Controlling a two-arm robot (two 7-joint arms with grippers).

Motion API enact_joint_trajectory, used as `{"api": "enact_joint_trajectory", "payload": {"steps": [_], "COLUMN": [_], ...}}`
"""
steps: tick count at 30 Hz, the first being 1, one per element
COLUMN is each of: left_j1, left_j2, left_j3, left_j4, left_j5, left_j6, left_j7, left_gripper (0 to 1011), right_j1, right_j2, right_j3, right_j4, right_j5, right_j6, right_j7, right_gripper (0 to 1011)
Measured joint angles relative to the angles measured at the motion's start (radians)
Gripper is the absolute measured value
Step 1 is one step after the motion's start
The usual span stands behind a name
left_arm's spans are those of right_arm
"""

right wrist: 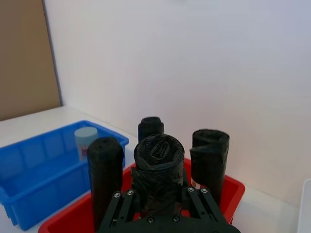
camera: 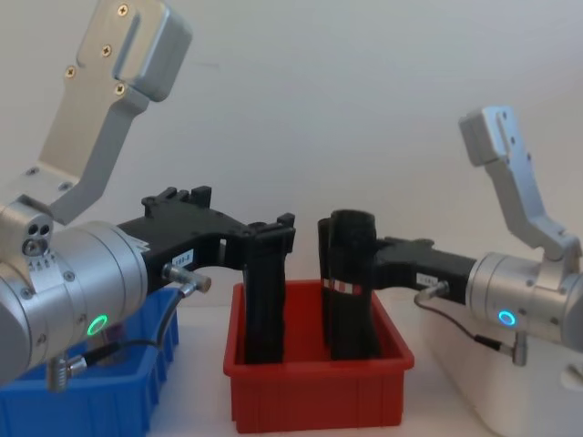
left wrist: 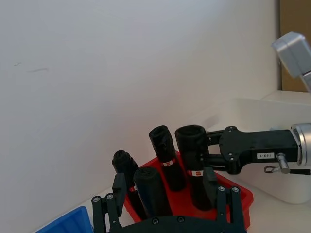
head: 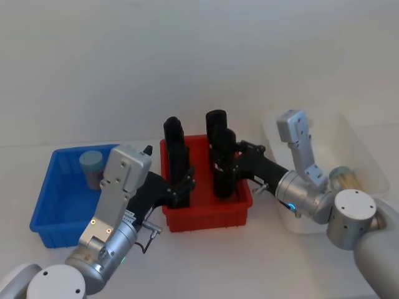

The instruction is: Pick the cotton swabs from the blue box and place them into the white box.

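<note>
The cotton swabs [head: 92,166] stand upright at the far end of the blue box [head: 56,215], a lone jar on the table's left. The left gripper [head: 184,184] is nearer, yet both it and the right gripper [head: 222,167] are over the red bin [head: 209,215], the left open and the right closing around a black cylinder [head: 176,152]. The white box [head: 368,156] sits at the right.

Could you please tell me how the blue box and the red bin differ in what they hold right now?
The blue box holds one short clear jar of cotton swabs with a pale blue lid; the red bin holds four tall black rolls. The left claw and right claw both sit at rolls in the red bin, none at the blue box. Both are shallow plastic bins, side by side on the table.
</note>
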Motion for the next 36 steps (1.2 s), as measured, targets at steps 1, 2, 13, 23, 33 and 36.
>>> {"api": "enact_joint_trajectory", "payload": {"steps": [1, 2, 13, 23, 33, 36], "left_j1": [0.000, 0.000, 0.000, 0.000, 0.000, 0.000], "left_j2": [0.000, 0.000, 0.000, 0.000, 0.000, 0.000], "left_j3": [0.000, 0.000, 0.000, 0.000, 0.000, 0.000], "left_j4": [0.000, 0.000, 0.000, 0.000, 0.000, 0.000], "left_j5": [0.000, 0.000, 0.000, 0.000, 0.000, 0.000], "left_j6": [0.000, 0.000, 0.000, 0.000, 0.000, 0.000], "left_j7": [0.000, 0.000, 0.000, 0.000, 0.000, 0.000], "left_gripper": [1004, 1004, 1004, 1004, 1004, 1004], "right_j1": [-0.011, -0.022, -0.190, -0.293, -0.359, -0.375], "right_j2": [0.004, 0.008, 0.068, 0.110, 0.152, 0.165], "right_j3": [0.001, 0.002, 0.013, 0.025, 0.049, 0.058], "right_j4": [-0.023, -0.049, -0.413, -0.627, -0.774, -0.807], "right_j5": [0.003, 0.005, 0.052, 0.068, 0.066, 0.065], "right_j6": [0.004, 0.009, 0.081, 0.148, 0.230, 0.255], "right_j7": [-0.003, -0.006, -0.087, -0.195, -0.310, -0.335], "right_gripper": [419, 416, 369, 358, 358, 358]}}
